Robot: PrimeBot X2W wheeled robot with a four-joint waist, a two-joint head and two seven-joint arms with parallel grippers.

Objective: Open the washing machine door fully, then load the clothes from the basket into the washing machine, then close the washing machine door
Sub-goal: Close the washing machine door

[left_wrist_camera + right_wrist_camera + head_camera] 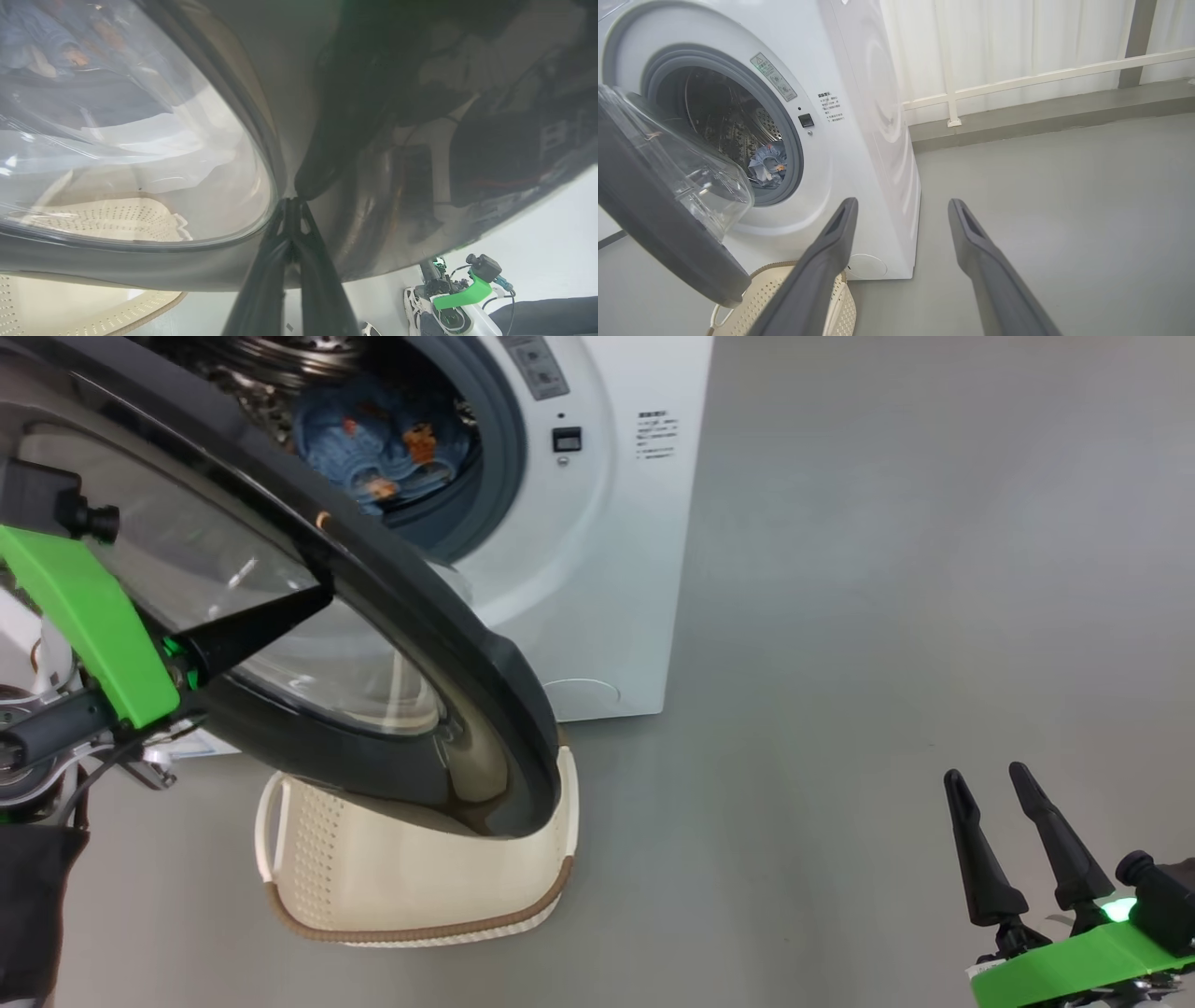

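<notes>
- The washing machine (597, 569) is my reference point here: white front loader, and its opening is in plain sight.
- The washing machine door (467, 663) stands partway out from the machine's front, neither latched nor swung wide. Its black rim and glass bowl hang out in front of the opening.
- The clothes (383, 439) are inside the machine, a light blue heap with orange prints lying low in the steel drum. The right wrist view shows them too, at the bottom of the drum (768, 161).
- The basket (420, 877) sits on the grey floor (887, 616) right in front of the machine, with its far end tucked under the lower edge of the door.
- The left gripper (317, 597) is clenched, fingers pinched together with nothing between them. Its tip (292, 203) presses on the door's outer face, right where the glass meets the rim.
- The right gripper (986, 773) is off to the machine's right and well clear of it, well above the bare floor. Its fingers are spread wide and it has no hold on anything (902, 205).
</notes>
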